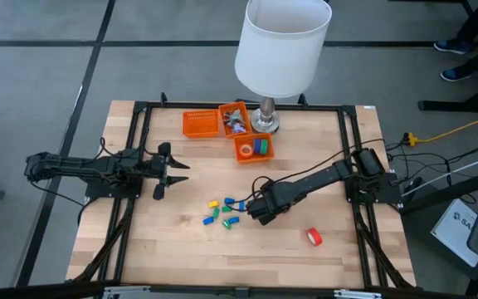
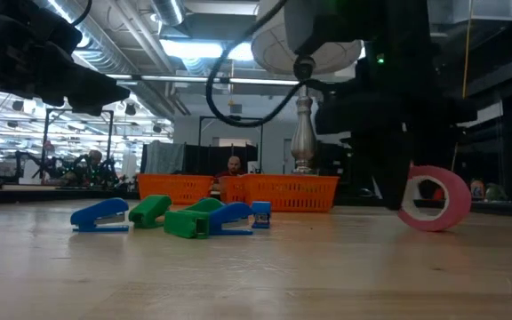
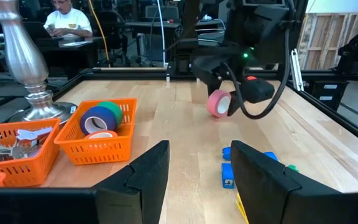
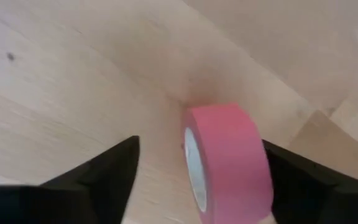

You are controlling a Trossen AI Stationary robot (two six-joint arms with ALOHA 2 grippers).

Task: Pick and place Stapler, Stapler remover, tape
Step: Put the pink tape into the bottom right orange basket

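Jaws open on both grippers; right gripper (image 4: 194, 180) straddles the pink tape roll (image 4: 229, 162), standing on edge on the table (image 1: 322, 266) beside the scattered staplers (image 1: 222, 212). Light, stiff, may roll — pinch across flat faces. Left gripper (image 1: 173, 170) idle

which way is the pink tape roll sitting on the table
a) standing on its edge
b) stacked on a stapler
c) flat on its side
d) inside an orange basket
a: the pink tape roll stands upright on its edge on the bare table, its hole facing sideways.
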